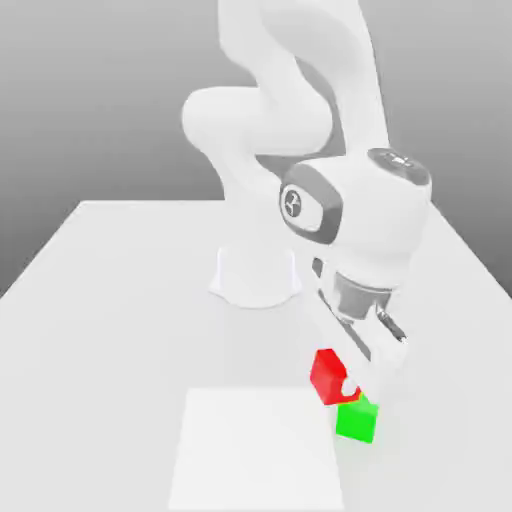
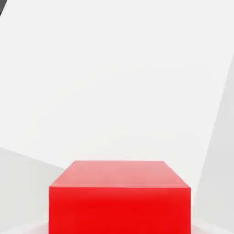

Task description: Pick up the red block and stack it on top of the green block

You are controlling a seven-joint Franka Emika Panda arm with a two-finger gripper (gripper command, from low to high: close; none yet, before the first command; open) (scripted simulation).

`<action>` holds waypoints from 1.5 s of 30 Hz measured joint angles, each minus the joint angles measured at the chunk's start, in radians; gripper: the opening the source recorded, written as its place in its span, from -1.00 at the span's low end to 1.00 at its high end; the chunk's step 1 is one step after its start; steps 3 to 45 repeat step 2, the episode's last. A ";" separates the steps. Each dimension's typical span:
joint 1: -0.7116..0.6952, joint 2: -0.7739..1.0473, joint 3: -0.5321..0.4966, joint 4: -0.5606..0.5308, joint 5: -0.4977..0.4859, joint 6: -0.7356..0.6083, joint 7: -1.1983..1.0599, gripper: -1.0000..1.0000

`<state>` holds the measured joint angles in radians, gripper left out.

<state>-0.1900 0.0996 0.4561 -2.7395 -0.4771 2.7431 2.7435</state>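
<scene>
Jaws clamp red block (image 1: 327,375) above green block (image 1: 357,420).

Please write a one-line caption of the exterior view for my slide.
Panda arm's pincer, shut on the red block, holds it tilted just above the green block.

This is a simulated robot test scene, not a lived-in room. A plain white bench (image 1: 120,300) stretches under flat, even light, with no grain, scuffs or clutter on it, and behind it lies only a smooth grey backdrop shading from lighter to darker, with no walls, shelves or windows to be made out. A glossy white arm (image 1: 290,110) rises from a round base set on the bench. A paler square patch (image 1: 250,450) is marked on the surface near the front edge. The red block (image 1: 326,373) and the green block (image 1: 357,419) are flat-coloured cubes with clean rendered faces, typical of computer graphics.
</scene>
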 joint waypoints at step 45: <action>0.002 0.015 -0.004 0.001 -0.010 0.010 0.007 -1.00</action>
